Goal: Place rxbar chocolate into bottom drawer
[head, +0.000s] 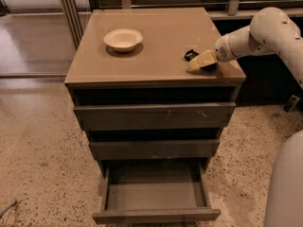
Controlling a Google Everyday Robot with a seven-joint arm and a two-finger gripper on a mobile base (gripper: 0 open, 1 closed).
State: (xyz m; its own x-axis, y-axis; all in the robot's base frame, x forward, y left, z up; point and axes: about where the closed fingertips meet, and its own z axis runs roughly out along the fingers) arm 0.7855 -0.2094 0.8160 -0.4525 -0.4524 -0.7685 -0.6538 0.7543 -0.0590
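Observation:
The rxbar chocolate (190,55) shows as a small black piece on the cabinet top, near its right front corner. My gripper (199,62) reaches in from the right on a white arm and sits low over the top, right against the bar's near side. It does not hold the bar yet. The bottom drawer (156,215) is pulled out at floor level, and its grey floor is bare.
A white bowl (123,39) stands on the cabinet top (156,27) at the left rear. Two wider drawers (154,115) above the bottom one are pushed in. Speckled floor surrounds the cabinet. A white robot part (286,188) fills the lower right corner.

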